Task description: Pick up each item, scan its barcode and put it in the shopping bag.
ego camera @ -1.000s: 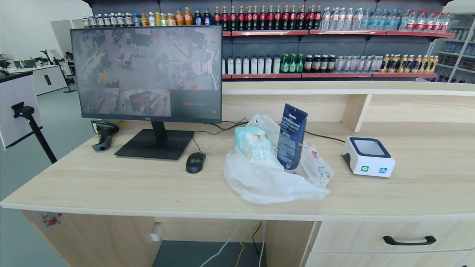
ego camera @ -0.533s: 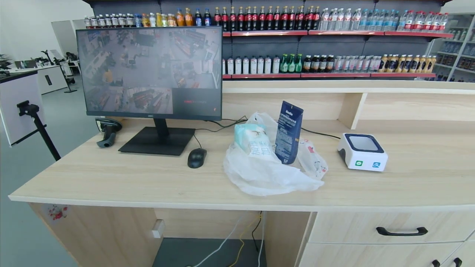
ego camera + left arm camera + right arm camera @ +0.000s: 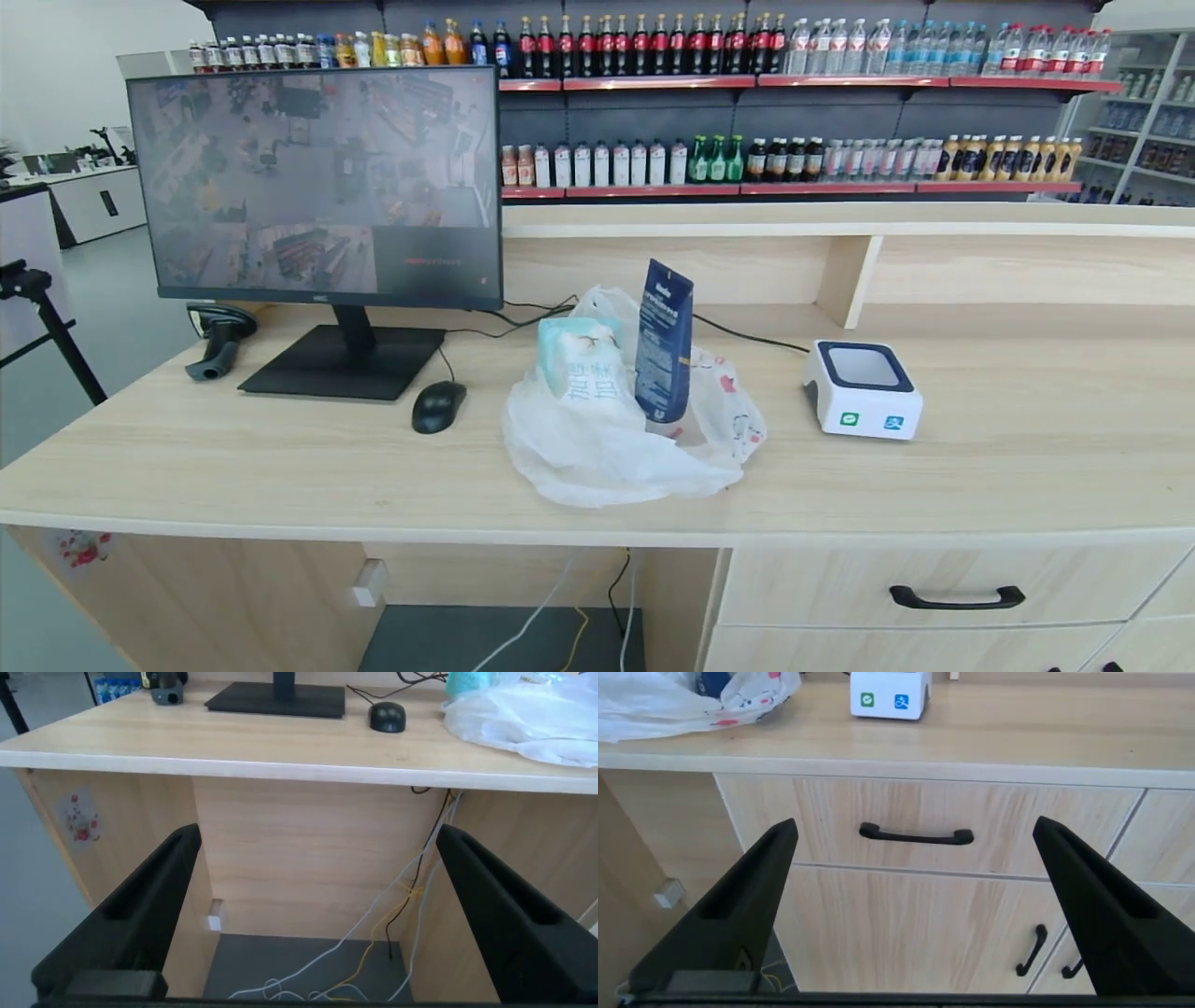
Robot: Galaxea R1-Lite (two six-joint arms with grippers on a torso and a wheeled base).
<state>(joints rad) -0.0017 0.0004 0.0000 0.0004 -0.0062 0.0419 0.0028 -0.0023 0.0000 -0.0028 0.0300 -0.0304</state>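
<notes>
Left end effector (image 3: 318,910), right end effector (image 3: 915,905) spread apart below desk (image 3: 1027,448); upright blue pouch (image 3: 664,341) in shopping bag (image 3: 597,457) may topple if bumped

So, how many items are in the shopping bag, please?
2: a pale teal pack on the left and a dark blue pouch upright beside it, both in the shopping bag; its folds may hide others.

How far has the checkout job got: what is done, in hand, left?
Done: pack and pouch seem to stand in the bag. In hand: nothing; left gripper and right gripper hang open before the counter. Left: seemingly nothing, though whether either passed the scanner cannot be told.
</notes>
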